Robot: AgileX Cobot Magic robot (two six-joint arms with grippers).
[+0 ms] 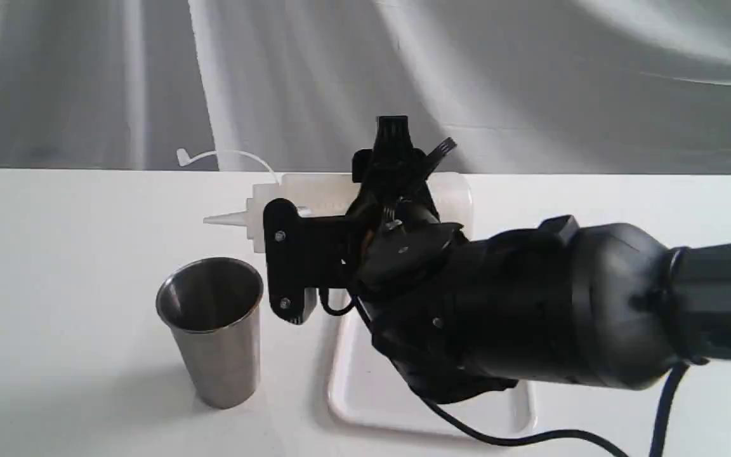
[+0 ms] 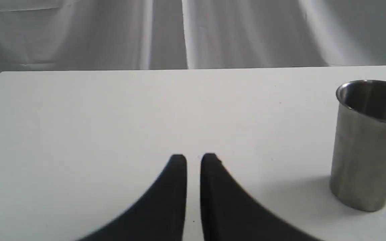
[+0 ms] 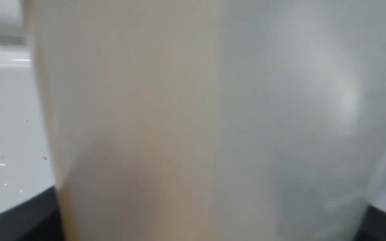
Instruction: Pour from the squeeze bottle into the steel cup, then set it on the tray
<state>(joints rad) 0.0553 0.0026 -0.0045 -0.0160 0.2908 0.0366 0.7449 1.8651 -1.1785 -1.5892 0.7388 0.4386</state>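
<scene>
Our right gripper (image 1: 386, 190) is clamped across the body of the translucent white plastic squeeze bottle with the pointed nozzle (image 1: 315, 195). In the right wrist view that wall fills nearly everything ahead of the fingers and shows a faint amber tint. The bottle's long axis lies about level and crosswise to the jaws, with the nozzle and its thin cap strap sticking out to the side away from our right arm. The tapered shiny stainless steel cup (image 1: 212, 330) stands upright below the nozzle tip, beyond the gripper on that same side. The exterior view alone does not tell us whether the tip is truly over the rim or set back behind it. We see no liquid in the cup from here. We judge the coming move turns on that alignment: the tip over the mouth, then dipped below level. The flat white rectangular plastic tray with the low rim (image 1: 365, 393) lies directly under our right wrist and forearm, so set-down is close. Our left gripper (image 2: 193, 164) is empty, its jaws drawn nearly together, with the cup ahead and off to its side, apart from it.
</scene>
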